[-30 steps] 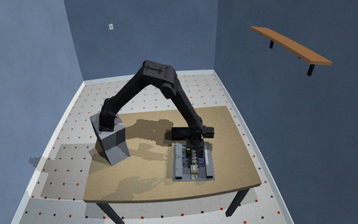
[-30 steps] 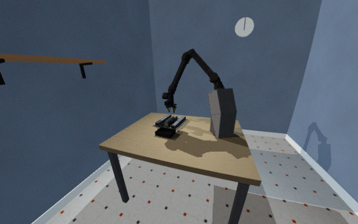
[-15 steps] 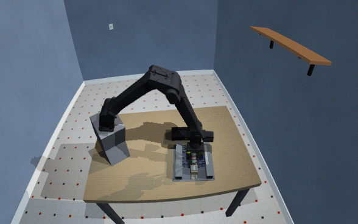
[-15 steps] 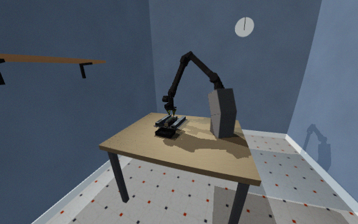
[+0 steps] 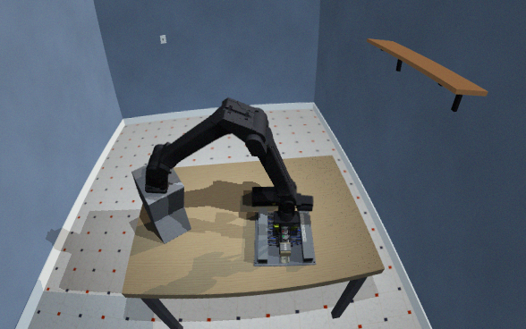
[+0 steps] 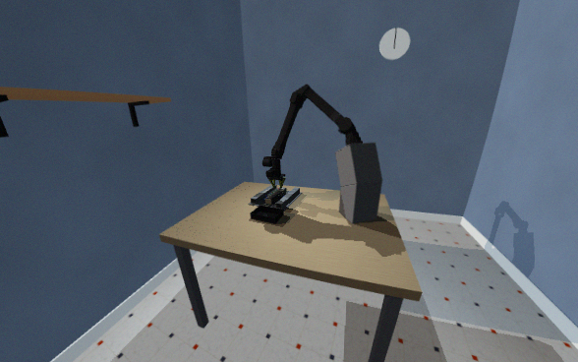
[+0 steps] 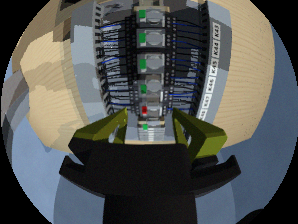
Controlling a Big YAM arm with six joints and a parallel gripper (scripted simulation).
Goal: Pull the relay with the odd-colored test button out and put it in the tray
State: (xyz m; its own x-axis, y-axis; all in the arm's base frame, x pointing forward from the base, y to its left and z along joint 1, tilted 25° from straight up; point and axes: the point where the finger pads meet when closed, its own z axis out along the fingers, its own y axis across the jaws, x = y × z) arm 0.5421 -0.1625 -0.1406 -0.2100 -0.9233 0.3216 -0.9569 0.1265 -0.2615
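Claw: black, blocky gripper (image 5: 285, 227) (image 6: 277, 187) (image 7: 149, 111) with angular, wedge-shaped olive-yellow fingers, standing apart with nothing clamped between them
Red-button relay: the odd relay (image 5: 285, 230) (image 7: 154, 110) has a clear-looking boxy body, sits in the socket row between green-button neighbours, and lies between the fingertips in the wrist view; exact seating cannot be told
Ducts: two long grey slotted bars (image 5: 262, 237) (image 7: 84, 60) and (image 5: 307, 239) (image 7: 220, 55) flank the row, thin blue wires inside
Tray: shallow black rectangle (image 6: 261, 217), open side up on the bench, near the panel
Bench: pale wood-grained top (image 5: 215, 273) (image 6: 295, 251) (image 7: 50, 100)
Pedestal: faceted matte grey block (image 5: 170, 228) (image 6: 361, 192)

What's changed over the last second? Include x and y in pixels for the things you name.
The tool (image 5: 284, 227) (image 6: 277, 186) (image 7: 149, 111) has moved down toward the relay row, the elbow (image 5: 243, 115) (image 6: 300, 93) dropping with it. Nothing gripped or released: the tool remains open. The tray (image 6: 266, 219) hasn't visibly moved.
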